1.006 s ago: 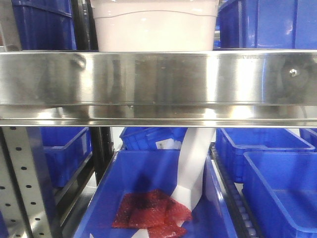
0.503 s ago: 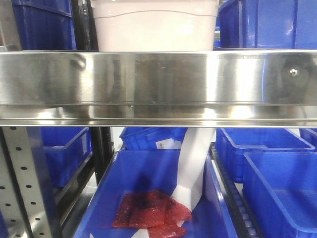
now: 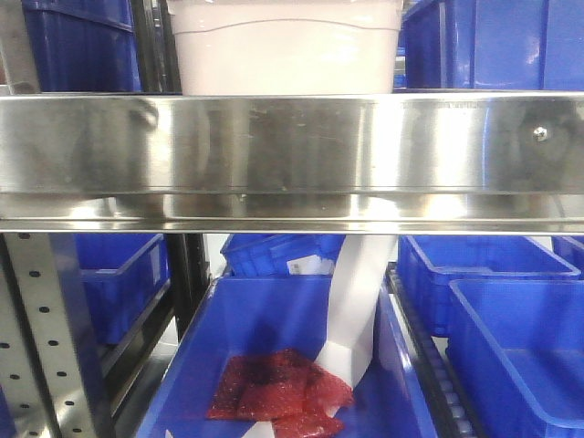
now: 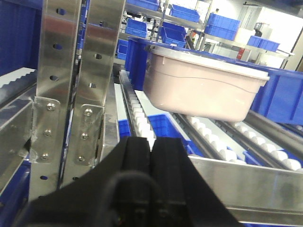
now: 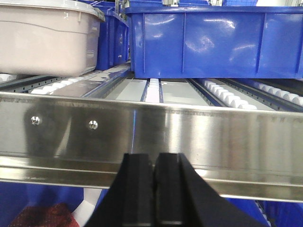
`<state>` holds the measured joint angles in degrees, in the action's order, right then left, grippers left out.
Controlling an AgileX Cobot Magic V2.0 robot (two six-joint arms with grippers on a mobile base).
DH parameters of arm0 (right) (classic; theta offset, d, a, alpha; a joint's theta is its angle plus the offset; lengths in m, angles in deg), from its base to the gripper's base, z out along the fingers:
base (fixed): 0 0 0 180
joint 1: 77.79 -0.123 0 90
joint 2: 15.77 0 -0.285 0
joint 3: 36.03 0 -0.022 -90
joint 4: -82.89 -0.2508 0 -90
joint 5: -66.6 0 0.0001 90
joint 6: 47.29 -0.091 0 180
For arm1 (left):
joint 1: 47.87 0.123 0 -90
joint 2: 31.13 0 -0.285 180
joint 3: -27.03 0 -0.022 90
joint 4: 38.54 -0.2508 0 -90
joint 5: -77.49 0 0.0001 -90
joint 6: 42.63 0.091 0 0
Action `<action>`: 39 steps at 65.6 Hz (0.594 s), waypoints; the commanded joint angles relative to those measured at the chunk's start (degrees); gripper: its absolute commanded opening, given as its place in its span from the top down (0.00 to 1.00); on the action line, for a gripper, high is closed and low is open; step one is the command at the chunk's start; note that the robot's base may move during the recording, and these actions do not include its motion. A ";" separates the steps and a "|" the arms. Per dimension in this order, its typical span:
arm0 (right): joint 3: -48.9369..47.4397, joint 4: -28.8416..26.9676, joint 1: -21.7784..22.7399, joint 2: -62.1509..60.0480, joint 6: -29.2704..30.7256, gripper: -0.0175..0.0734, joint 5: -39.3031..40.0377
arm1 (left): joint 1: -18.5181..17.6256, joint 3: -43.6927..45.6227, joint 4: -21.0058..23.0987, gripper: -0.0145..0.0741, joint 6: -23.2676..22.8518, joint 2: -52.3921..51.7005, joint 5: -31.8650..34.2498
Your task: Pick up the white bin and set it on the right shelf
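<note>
The white bin point(image 3: 285, 46) sits up on the roller lane of the right shelf point(image 3: 292, 155), just behind that wide shiny front rail, blue bins to either side of it, and neither arm is touching it. By the look of it the placing is as good as done. Below, a lower blue bin point(image 3: 274, 365) holds a red packet point(image 3: 278, 394) with a white strip leaning into it. Now the arms: the left hand point(image 4: 151, 156) hangs below and to the left of the tub, fingers pressed flat together, nothing between them, close beside the perforated upright point(image 4: 57, 90). The right hand point(image 5: 155, 189) is pinched shut too, empty, right up against the front rail, with the big blue bin point(image 5: 218, 38) just beyond on the rollers. The danger here, I'd say, is the tub creeping along those rollers point(image 4: 208, 135), since nothing visible stops it; and either hand could clip the rail or the upright when pulling away, being so near the steel. Against the front view of a second ago? Nothing has budged: tub, rail, packet all exactly in place.
</note>
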<state>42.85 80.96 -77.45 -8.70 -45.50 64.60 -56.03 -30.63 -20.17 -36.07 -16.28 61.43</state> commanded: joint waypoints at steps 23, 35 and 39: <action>-0.07 0.80 0.03 -0.96 -0.01 0.75 4.79 | 5.64 -13.51 -11.55 0.97 -0.28 -7.09 8.73; -0.07 0.80 0.03 -0.90 -0.01 0.75 4.79 | 0.63 -21.03 -11.95 0.97 -0.28 -8.32 15.53; -0.07 0.80 0.03 -0.90 -0.01 0.75 4.79 | -0.78 -21.23 -12.78 0.97 -0.28 -8.32 15.42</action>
<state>42.85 80.96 -77.45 -8.70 -45.50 64.57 -55.02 -51.87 -32.14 -36.07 -23.89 69.32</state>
